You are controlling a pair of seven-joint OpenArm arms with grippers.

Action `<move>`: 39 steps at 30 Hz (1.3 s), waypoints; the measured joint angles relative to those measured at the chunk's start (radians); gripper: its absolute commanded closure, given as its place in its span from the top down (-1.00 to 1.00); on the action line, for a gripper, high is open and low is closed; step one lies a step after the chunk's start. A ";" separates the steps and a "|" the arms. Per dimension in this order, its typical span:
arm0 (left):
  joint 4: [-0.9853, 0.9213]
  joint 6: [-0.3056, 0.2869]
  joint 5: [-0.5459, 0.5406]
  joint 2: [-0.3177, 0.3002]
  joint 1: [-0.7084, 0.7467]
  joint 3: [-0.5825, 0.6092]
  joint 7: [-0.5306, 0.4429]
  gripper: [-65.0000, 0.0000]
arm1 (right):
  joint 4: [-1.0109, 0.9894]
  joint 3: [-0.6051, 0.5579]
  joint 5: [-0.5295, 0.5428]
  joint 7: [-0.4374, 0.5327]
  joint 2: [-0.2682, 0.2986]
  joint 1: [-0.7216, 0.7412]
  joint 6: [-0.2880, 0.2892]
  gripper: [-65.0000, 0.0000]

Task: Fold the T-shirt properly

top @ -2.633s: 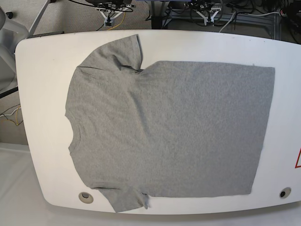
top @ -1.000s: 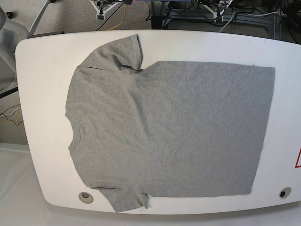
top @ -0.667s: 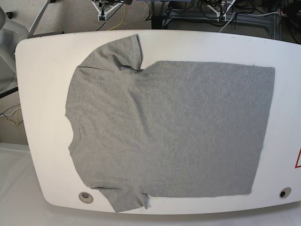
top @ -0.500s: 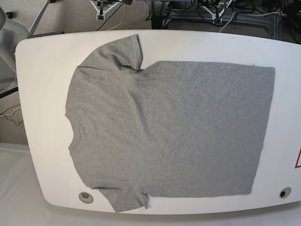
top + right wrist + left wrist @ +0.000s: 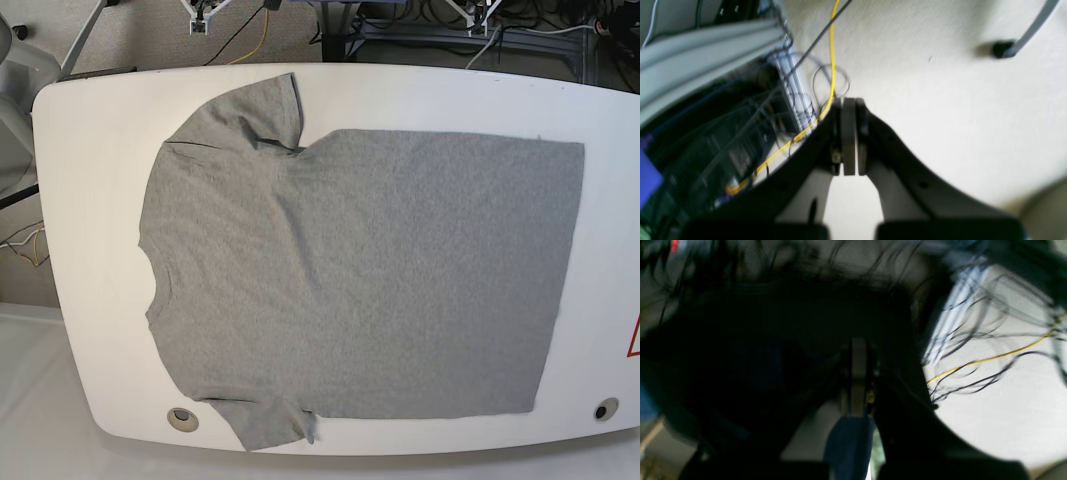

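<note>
The heather-grey T-shirt (image 5: 360,280) lies spread flat on the white table (image 5: 90,150). Its neck points left, its hem right, and one sleeve reaches toward the far edge. Both grippers hang beyond the table's far edge, apart from the shirt. In the base view, only a white tip of the right gripper (image 5: 200,20) and of the left gripper (image 5: 478,12) shows at the top. The right wrist view has my right gripper (image 5: 849,133) shut over the floor with nothing held. My left gripper (image 5: 858,373) is shut and empty in its dark, blurred view.
Tangled cables, among them a yellow one (image 5: 831,50), lie on the floor behind the table. A chair leg with a caster (image 5: 1003,49) stands on the carpet. The table has round holes near its front corners (image 5: 182,418) (image 5: 605,409).
Both gripper tips have drifted farther from the table and outward along the top of the base view. The T-shirt has not moved.
</note>
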 measured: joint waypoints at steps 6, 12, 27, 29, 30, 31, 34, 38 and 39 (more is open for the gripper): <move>0.229 0.006 -0.003 -0.033 0.127 0.012 -0.016 -1.00 | 0.206 0.000 0.008 0.008 -0.010 -0.097 0.004 -1.00; 0.336 0.008 -0.004 -0.065 0.220 0.013 0.007 -1.00 | 0.344 0.002 0.019 -0.003 -0.006 -0.184 -0.007 -1.00; 0.693 -0.047 -0.027 -0.134 0.410 0.021 -0.057 -1.00 | 0.825 0.023 0.046 0.015 0.017 -0.517 0.013 -1.00; 0.730 -0.056 -0.037 -0.138 0.436 0.021 -0.047 -1.00 | 0.876 0.031 0.049 0.006 0.019 -0.553 0.013 -1.00; 0.747 -0.058 -0.038 -0.139 0.448 0.021 -0.037 -1.00 | 0.896 0.037 0.051 -0.013 0.019 -0.570 0.012 -1.00; 0.768 -0.061 -0.038 -0.140 0.462 0.021 -0.027 -1.00 | 0.920 0.042 0.052 -0.029 0.018 -0.589 0.010 -1.00; 0.853 -0.072 -0.047 -0.154 0.507 0.018 -0.026 -1.00 | 1.008 0.068 0.074 -0.038 0.017 -0.659 0.019 -1.00; 0.976 -0.093 -0.050 -0.195 0.570 0.006 -0.040 -1.00 | 1.131 0.109 0.097 -0.037 0.016 -0.750 0.020 -1.00; 0.997 -0.089 -0.056 -0.203 0.578 -0.002 -0.040 -1.00 | 1.146 0.115 0.098 -0.052 0.016 -0.760 0.017 -1.00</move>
